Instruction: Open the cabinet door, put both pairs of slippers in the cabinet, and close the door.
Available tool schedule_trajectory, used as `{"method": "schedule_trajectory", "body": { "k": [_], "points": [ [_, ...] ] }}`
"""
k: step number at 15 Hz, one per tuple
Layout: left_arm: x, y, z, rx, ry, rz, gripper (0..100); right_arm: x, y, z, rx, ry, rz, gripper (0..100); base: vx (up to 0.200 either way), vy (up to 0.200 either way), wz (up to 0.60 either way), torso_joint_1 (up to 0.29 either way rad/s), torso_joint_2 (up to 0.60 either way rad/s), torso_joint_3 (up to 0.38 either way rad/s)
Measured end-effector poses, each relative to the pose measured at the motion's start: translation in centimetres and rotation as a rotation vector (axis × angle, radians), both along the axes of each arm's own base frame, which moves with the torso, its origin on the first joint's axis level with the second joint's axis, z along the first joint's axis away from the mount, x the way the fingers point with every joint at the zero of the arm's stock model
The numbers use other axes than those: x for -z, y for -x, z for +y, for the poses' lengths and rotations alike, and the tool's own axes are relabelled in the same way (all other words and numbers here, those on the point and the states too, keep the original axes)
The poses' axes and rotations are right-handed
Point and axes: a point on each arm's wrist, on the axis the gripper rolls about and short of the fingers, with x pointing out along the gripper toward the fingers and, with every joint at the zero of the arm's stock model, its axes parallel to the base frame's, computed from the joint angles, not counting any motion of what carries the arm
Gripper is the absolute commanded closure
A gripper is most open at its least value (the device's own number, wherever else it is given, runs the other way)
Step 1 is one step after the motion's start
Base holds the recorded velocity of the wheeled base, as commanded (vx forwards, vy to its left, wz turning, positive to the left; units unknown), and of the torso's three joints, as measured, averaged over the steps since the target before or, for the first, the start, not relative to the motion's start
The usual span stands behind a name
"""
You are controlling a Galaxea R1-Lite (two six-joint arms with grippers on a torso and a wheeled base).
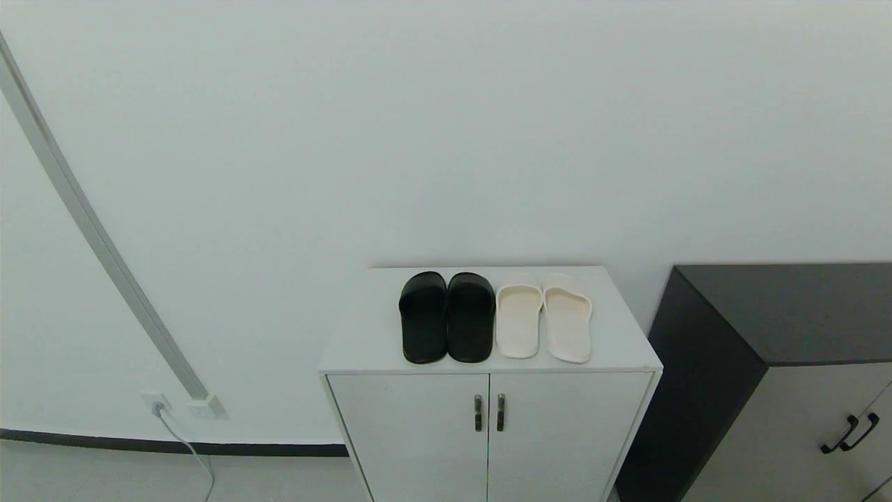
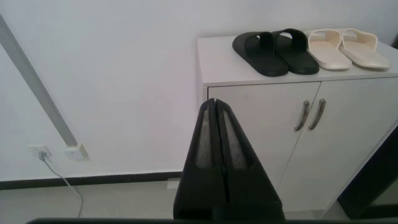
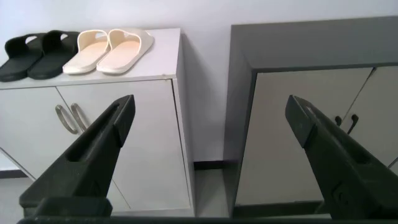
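Slippers: black rubber pair [image 1: 447, 317], cream rubber pair [image 1: 543, 317] (four in all), laid on white two-door cabinet [image 1: 418, 432].
Left gripper [image 2: 216, 109]: closed, empty.
Right gripper [image 3: 210, 106]: spread wide, empty.

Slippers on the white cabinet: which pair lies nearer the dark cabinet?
The cream pair; the black pair lies beyond it, farther from the dark cabinet.

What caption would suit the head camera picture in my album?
Black slide slippers and cream slide slippers side by side atop a closed white two-door cabinet.
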Motion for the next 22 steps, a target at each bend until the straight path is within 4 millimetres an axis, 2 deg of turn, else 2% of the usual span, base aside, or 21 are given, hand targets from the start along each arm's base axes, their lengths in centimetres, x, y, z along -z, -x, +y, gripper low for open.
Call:
{"method": "schedule_trajectory", "body": {
  "k": [6,7,10,11,12,15,17,19,22],
  "points": [
    [0.0,0.0,0.0,0.000,-0.001,0.000,100,0.0,0.0,0.0,0.010,0.044,-0.001,0,0.000,0.000,0.00,0.000,0.00,0.000],
    [0.0,0.0,0.0,0.001,-0.002,0.000,100,-0.5,0.1,0.0,0.011,0.032,-0.011,0,0.000,0.000,0.00,0.000,0.00,0.000],
    [0.0,0.0,0.0,0.001,-0.003,0.000,100,-6.1,0.8,0.0,-0.023,-0.034,-0.090,0,0.000,0.000,0.00,0.000,0.00,0.000],
    [0.0,0.0,0.0,0.001,-0.002,0.000,100,-7.6,0.1,0.1,-0.044,-0.033,-0.055,0,0.000,0.000,0.00,0.000,0.00,0.000],
    [0.0,0.0,0.0,0.000,-0.002,0.000,100,-8.5,-0.9,0.1,-0.058,-0.027,-0.002,0,0.000,0.000,0.00,0.000,0.00,0.000],
    [0.0,0.0,0.0,0.001,-0.004,0.000,100,-11.1,-5.9,0.3,-0.096,-0.076,0.138,0,0.000,0.000,0.00,0.000,0.00,0.000],
    [0.0,0.0,0.0,0.000,-0.006,0.000,100,-12.0,-9.1,1.5,-0.088,-0.142,0.198,0,0.000,0.000,0.00,0.000,0.00,0.000],
    [0.0,0.0,0.0,-0.002,-0.003,0.000,100,-12.8,-11.7,4.6,-0.155,-0.176,0.247,0,0.000,0.000,0.00,0.000,0.00,0.000],
    [0.0,0.0,0.0,-0.003,0.001,0.000,100,-13.8,-15.9,11.3,-0.225,-0.163,0.317,0,0.000,0.000,0.00,0.000,0.00,0.000]
  ]
}}
